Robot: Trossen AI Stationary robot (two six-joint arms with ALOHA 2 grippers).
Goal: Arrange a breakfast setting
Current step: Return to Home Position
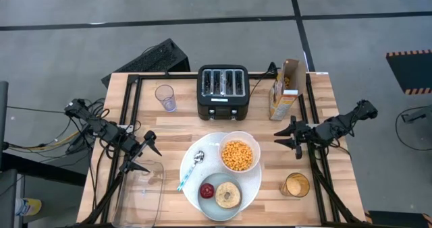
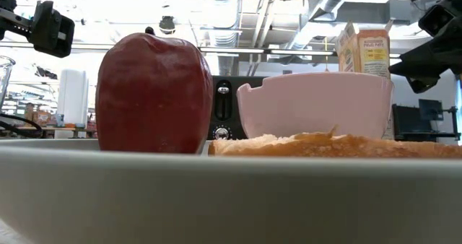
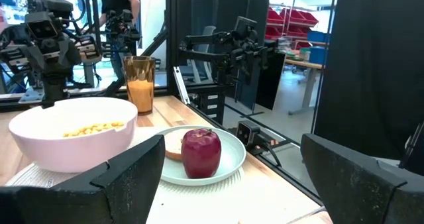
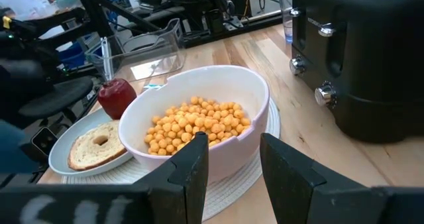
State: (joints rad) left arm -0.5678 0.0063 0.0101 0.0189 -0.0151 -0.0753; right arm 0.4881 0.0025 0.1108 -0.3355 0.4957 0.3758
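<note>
A large round white plate (image 1: 251,184) lies at the table's near middle. On it stand a white bowl (image 1: 237,154) of yellow cereal (image 4: 195,124), a small pale-blue plate (image 1: 210,202) with a red apple (image 1: 206,190) and a toasted bagel (image 1: 227,194), and a blue-handled spoon (image 1: 189,170). My left gripper (image 1: 144,154) hangs open and empty to the left of the plate. My right gripper (image 1: 286,136) hangs open and empty to the right of the bowl. The left wrist view shows the apple (image 3: 201,152) and the bowl (image 3: 66,131).
A black toaster (image 1: 223,90) stands at the far middle, an empty glass (image 1: 165,97) to its left, a cereal box (image 1: 286,88) to its right. A glass of orange juice (image 1: 295,185) stands near right. A clear container (image 1: 143,191) sits near left.
</note>
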